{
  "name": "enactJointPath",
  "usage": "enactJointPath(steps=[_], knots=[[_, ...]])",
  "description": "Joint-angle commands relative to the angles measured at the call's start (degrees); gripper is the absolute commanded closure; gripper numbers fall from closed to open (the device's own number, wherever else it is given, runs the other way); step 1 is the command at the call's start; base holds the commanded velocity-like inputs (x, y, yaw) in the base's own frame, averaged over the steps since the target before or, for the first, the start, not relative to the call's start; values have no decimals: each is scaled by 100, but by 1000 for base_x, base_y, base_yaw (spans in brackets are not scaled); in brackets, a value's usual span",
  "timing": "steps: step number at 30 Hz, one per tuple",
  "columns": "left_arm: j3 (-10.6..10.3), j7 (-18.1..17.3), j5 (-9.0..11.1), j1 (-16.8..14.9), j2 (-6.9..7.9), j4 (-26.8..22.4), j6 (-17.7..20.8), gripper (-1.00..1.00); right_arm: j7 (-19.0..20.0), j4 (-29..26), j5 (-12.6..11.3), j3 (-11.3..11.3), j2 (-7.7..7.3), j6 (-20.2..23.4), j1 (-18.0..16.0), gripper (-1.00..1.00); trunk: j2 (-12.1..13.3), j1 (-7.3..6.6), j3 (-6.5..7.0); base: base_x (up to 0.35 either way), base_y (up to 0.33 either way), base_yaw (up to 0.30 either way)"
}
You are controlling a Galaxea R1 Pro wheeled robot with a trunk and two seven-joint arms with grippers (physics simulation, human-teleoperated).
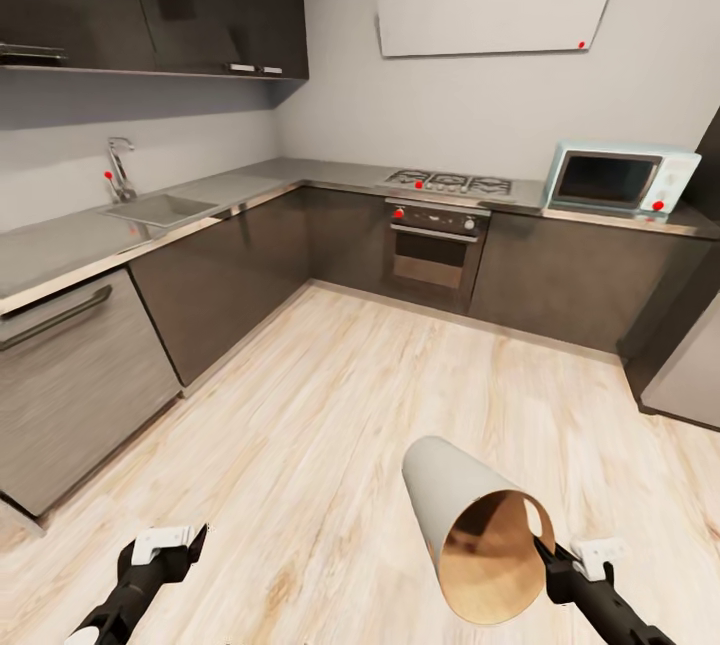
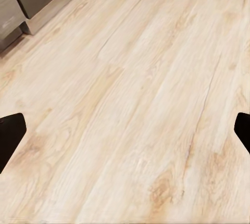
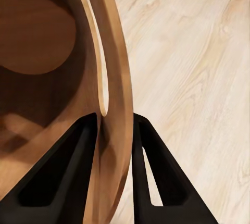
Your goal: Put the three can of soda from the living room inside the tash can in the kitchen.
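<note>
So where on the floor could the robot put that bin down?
Most of the wood floor is bare: the wide stretch between the sink cabinets, the oven and the robot. The right hand grips the trash can by its rim, tipped. The floor under the left hand is bare too.

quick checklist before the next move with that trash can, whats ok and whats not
1. Grip on the trash can: ok. The right gripper has one finger inside the wall and one outside, pinching the rim.
2. Can upright: not ok. In the head view it is tilted, its mouth facing the camera.
3. Can on the floor: not ok, it looks lifted, hanging from the gripper.
4. Sodas inside: not ok. The visible inner wall and bottom show none.
5. Left gripper: ok, open and holding nothing, wood floor beneath it.
6. Room to set down: ok, bare floor lies ahead, before the oven.
</note>
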Motion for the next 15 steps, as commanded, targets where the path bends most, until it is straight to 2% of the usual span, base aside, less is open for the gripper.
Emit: enactJointPath(steps=[1,6,15], knots=[[-1,2,0,0,0,23,-1,-100,-11,-9,-59,3,2,2,-2,100,0,0,1,0,0,223],[-3,12,5,0,-1,91,-10,-100,-382,2,-72,22,7,-12,-2,100,0,0,1,0,0,242],[-4,10,10,0,-1,109,-13,-100,-499,5,-77,27,6,-26,-2,100,0,0,9,0,0,256]])
